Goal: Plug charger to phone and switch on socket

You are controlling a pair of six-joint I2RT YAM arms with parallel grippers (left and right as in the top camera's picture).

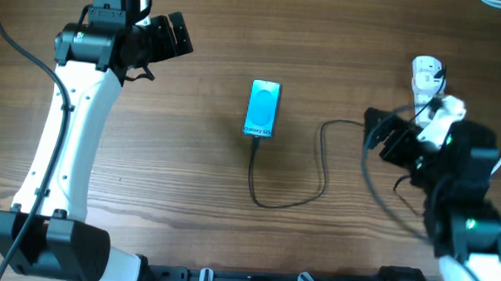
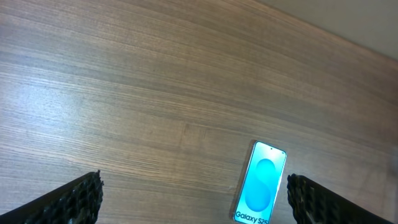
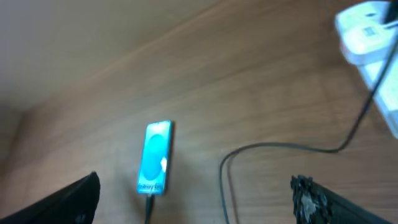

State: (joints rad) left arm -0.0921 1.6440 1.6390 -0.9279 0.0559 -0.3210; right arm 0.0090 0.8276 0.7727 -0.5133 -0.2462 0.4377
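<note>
Overhead: the charger (image 1: 323, 158) reaches the phone (image 1: 262, 109), seemingly plugged; left tool (image 1: 181, 35) and right tool (image 1: 375, 133) gape empty, free for the socket (image 1: 426, 75) switch.

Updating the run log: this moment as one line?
left gripper open; right gripper open; charger tip at phone; socket apart from grippers

Overhead: high, straight down on surface (image 1: 188, 171), whole scene in frame, phone (image 1: 263, 108) central.
Left wrist: low, slanting across surface, own jaws at bottom corners, phone close.
Right wrist: slanting, blurred, farther back; shows phone, charger (image 3: 273, 148), socket (image 3: 364, 28).
Phone shared by all three.
</note>
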